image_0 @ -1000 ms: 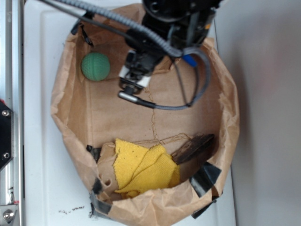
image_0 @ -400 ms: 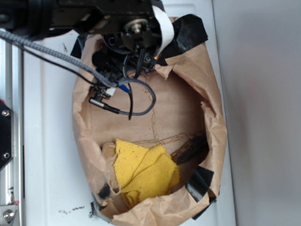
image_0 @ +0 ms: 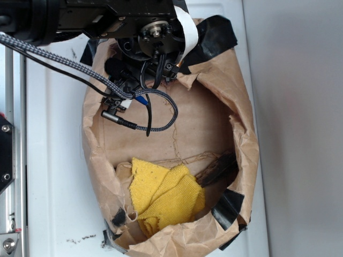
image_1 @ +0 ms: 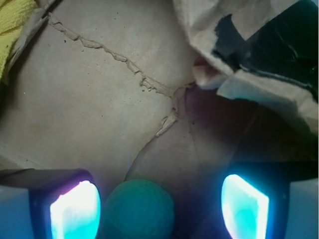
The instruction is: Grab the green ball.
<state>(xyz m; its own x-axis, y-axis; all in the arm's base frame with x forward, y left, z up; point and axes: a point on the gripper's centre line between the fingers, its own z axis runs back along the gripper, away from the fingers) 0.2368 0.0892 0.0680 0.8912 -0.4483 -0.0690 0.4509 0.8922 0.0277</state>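
My gripper (image_1: 159,206) is spread wide, nothing pinched yet, so it can straddle the small dimpled mint-green ball (image_1: 138,209) sitting between my glowing fingers (image_1: 75,210), hugging the left one, on the creased floor of the brown paper bag (image_1: 99,99), so I'd probably shift over before squeezing

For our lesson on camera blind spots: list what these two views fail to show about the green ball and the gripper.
- Exterior view: the green ball is entirely hidden beneath the robot arm.
- Wrist view: the green ball is cut off by the bottom edge.
- Wrist view: glare washes out the gripper fingers; contact with the ball unclear.
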